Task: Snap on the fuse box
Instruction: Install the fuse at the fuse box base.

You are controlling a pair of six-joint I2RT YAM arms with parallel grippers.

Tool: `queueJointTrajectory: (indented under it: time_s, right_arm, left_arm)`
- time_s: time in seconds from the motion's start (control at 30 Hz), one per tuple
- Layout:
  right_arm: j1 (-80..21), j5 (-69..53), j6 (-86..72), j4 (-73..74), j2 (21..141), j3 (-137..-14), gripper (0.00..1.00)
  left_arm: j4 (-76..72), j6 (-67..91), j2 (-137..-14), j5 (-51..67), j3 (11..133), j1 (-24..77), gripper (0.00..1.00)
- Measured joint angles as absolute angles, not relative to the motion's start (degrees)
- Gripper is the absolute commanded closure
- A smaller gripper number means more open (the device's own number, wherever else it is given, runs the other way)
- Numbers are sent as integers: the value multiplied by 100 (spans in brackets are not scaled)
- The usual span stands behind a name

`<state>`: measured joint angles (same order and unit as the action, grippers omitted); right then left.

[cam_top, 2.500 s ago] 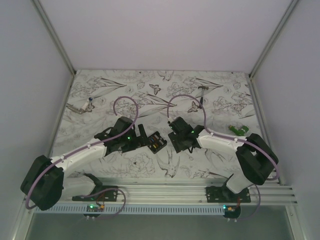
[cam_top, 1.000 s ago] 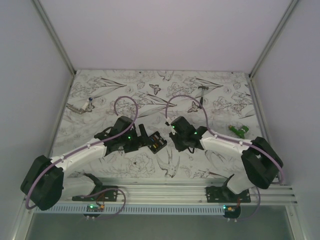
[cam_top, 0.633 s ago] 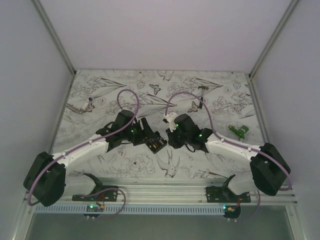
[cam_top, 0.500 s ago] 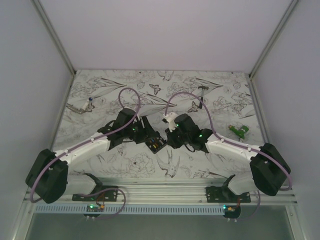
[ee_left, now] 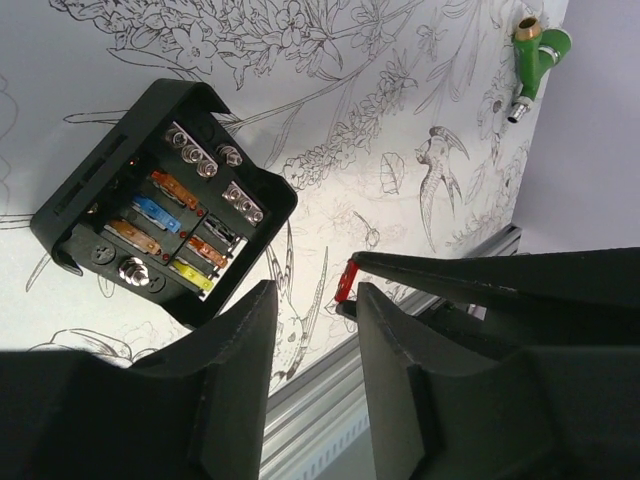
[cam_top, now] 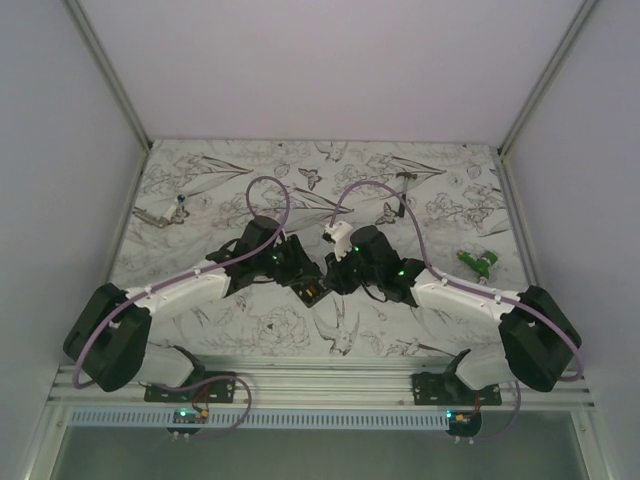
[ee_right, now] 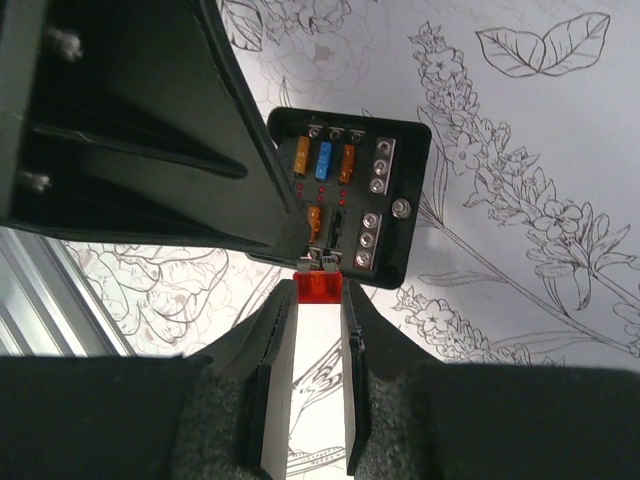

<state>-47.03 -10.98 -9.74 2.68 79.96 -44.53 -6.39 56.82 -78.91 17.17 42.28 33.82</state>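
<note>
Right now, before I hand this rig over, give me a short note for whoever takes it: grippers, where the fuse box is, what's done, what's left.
Left gripper: open, nothing between its fingers, in the air near the fuse box.
Right gripper: shut on a small red fuse, held in the air by the left gripper's fingertips.
Fuse box: flat on the patterned table between the two arms, face up, with orange, blue and yellow fuses seated.
Done: the red fuse is gripped and up in the air.
Left: the red fuse is not seated; handing it to the left gripper is probably next. No cover shows in any view.
</note>
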Motion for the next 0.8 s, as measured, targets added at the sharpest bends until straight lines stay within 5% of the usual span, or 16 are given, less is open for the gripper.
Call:
queueJointTrajectory:
  time_s: [0.47, 0.8]
  right_arm:
    - [-4703, -1280, -1151, -193, 8079, -4405, 79]
    - [-4703, -1378, -1297, -364, 8128, -4392, 80]
  left_arm:
    - [-773, 5808, -7983, 1826, 4248, 3404, 70]
    - [-812, 5913, -7983, 1839, 4248, 3402, 90]
